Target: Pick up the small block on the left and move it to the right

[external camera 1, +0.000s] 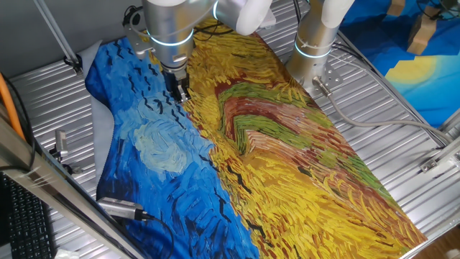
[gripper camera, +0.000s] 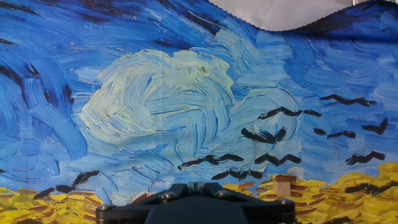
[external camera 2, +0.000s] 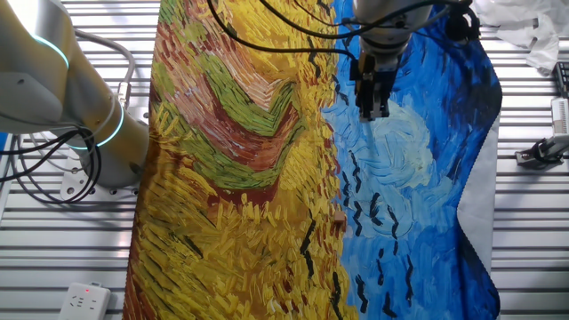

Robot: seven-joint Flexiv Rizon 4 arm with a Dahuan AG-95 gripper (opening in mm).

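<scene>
A small tan block (gripper camera: 285, 185) lies on the painted cloth where the blue sky meets the yellow field, low and right in the hand view. In the other fixed view it is a small brown spot (external camera 2: 339, 220), below and left of my gripper (external camera 2: 372, 108). In one fixed view I cannot make the block out. My gripper (external camera 1: 180, 92) points down over the blue part near the pale swirl (gripper camera: 155, 99). Its fingers stand together, with nothing between them. Only the gripper's dark front (gripper camera: 194, 186) shows at the bottom edge of the hand view.
The painted cloth (external camera 1: 287, 165) covers the slatted metal table (external camera 1: 374, 108). A second arm's base (external camera 2: 89, 124) stands beside the yellow side. A mounted silver camera shows in front of the cloth's near blue corner. A power strip (external camera 2: 84, 300) sits at the table's edge.
</scene>
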